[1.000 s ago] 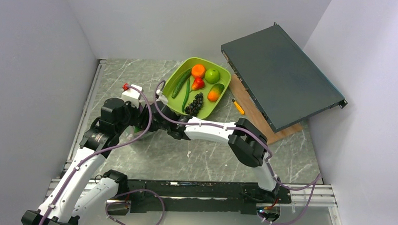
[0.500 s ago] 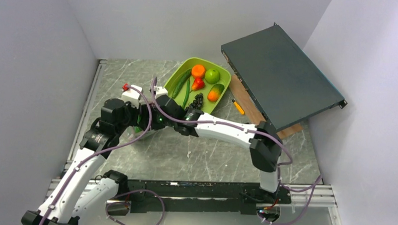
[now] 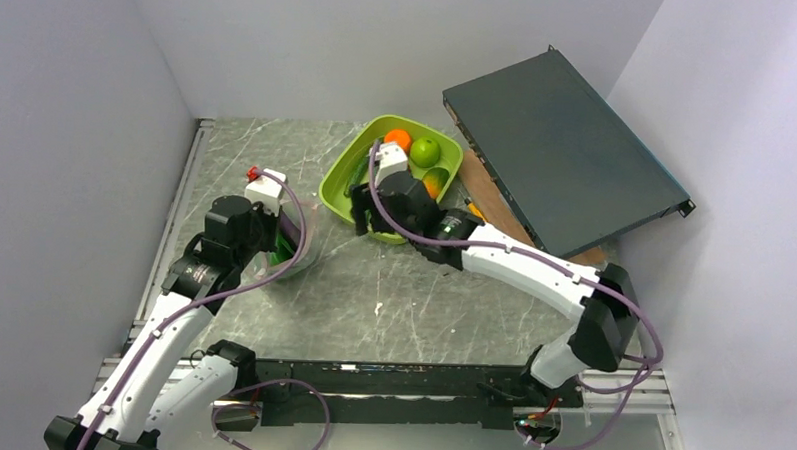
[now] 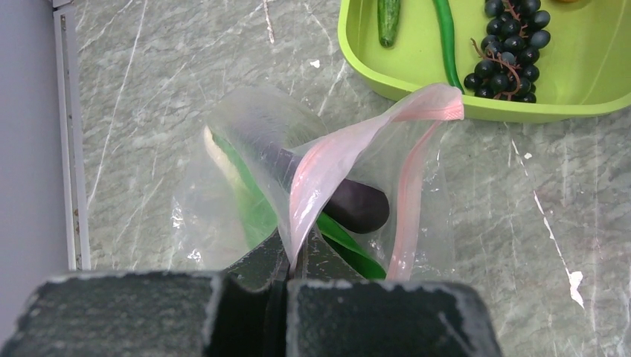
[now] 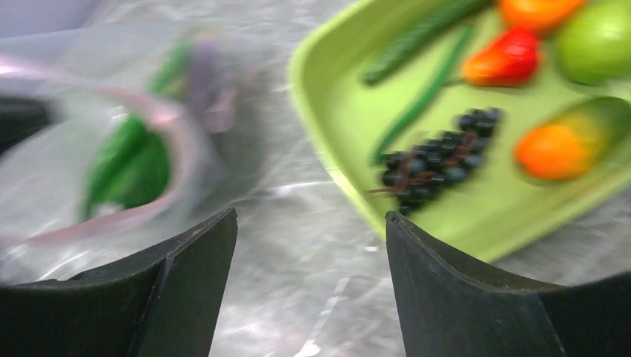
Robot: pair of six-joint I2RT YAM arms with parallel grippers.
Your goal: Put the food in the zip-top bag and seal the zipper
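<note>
The zip-top bag (image 4: 245,134) sits on the marbled table (image 3: 412,306) just beside the lime-green tray (image 4: 417,100), on its left in the overhead view. Its mouth is pulled up and gapes toward the tray. The zipper (image 4: 335,156), that pale pink strip, arches high, and the left gripper (image 4: 289,256) has one side of it pinched tight, jaws pressed together on the plastic.

Inside the bag the purple eggplant (image 4: 357,210) lies across the middle and the white-green leek (image 4: 223,163) runs along the side. Something bright green (image 4: 350,253) pokes out under the eggplant's end; which piece it is cannot be told.

Over on the tray, dark grapes (image 4: 510,44) fill the near corner, a cucumber (image 4: 388,13) lies further back, and a long thin green pod (image 4: 446,37) lies between them. The right wrist view is blurred, but it adds the red pepper (image 5: 506,59), the green apple (image 5: 599,41), the orange (image 5: 536,9) and an orange-and-green piece (image 5: 558,149) beside the grapes.

The right gripper (image 5: 311,223) hangs above the tray's near edge, fingers spread wide with nothing between them. Bare table shows through the gap, with the bag on one side and the tray on the other. Right of the tray, a dark flat box (image 3: 562,151) leans on a wooden board (image 3: 500,214).
</note>
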